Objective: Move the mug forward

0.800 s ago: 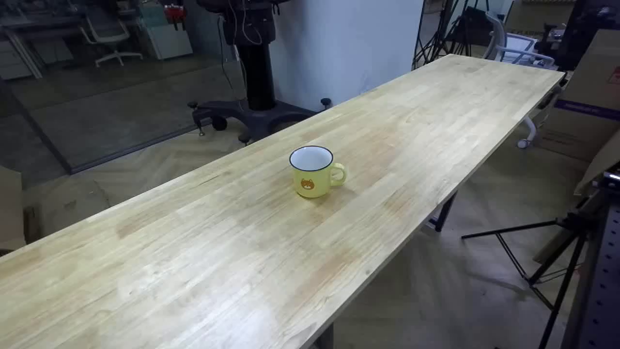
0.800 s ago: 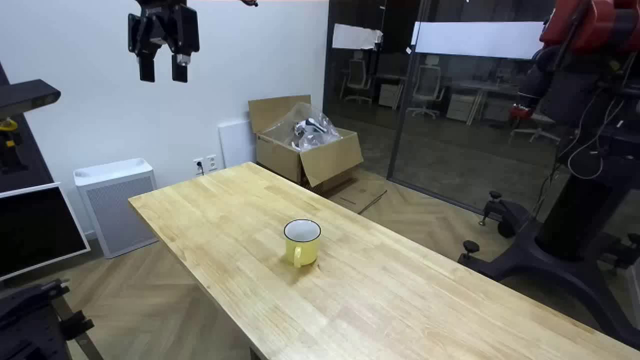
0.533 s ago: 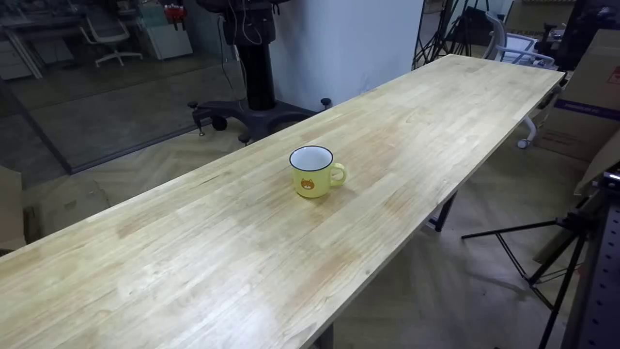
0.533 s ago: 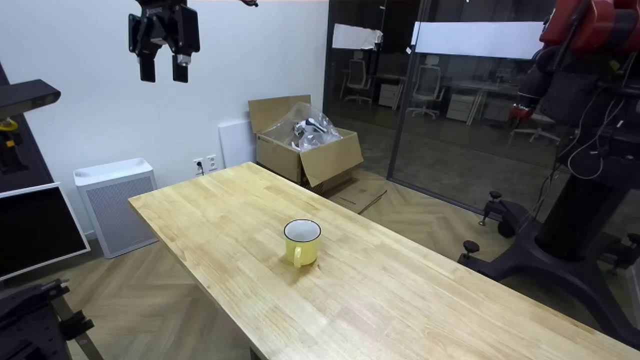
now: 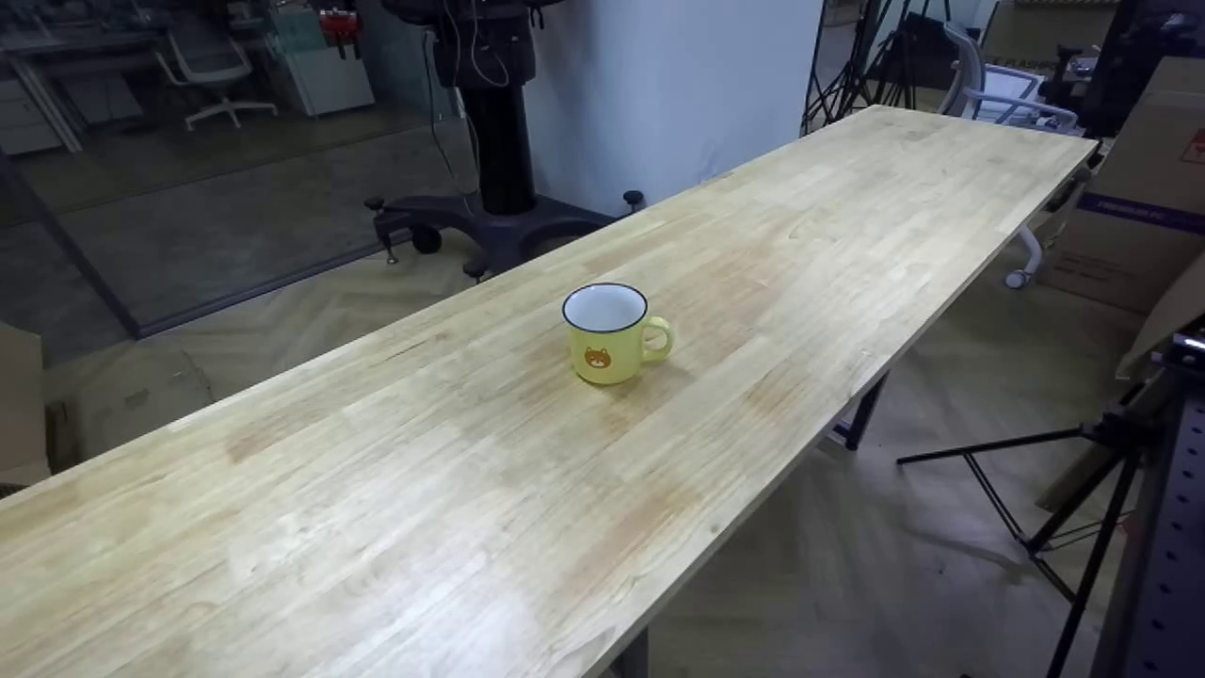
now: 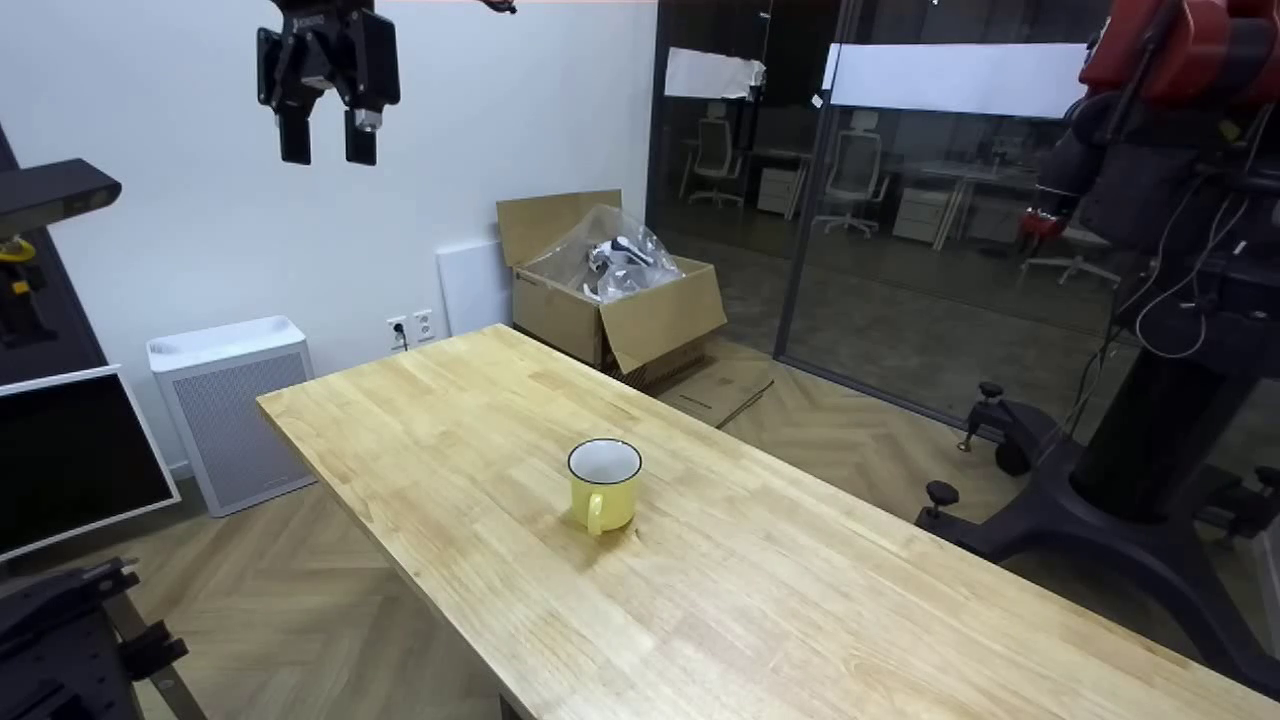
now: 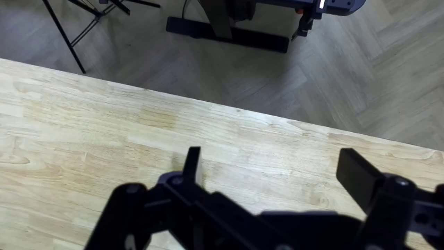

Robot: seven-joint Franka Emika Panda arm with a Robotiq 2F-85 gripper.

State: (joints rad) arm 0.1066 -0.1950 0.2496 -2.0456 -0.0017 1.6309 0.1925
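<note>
Pale wooden tabletop [image 5: 452,471], nothing newly shifted: the squat, dark-rimmed yellow mug [image 5: 607,341] stands upright. Above, your black two-fingered gripper [image 6: 328,152] hangs, jaws spread; reaching down likely comes next.

an office-like lab: desks [image 6: 970,172] and swivel chairs [image 6: 857,165] behind glass [image 6: 900,300], a tripod [image 5: 1125,431], a robot claw [image 6: 328,155].

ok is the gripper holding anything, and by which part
Nothing: the gripper hangs open in the air, and the mug stands apart from it on the table.
</note>
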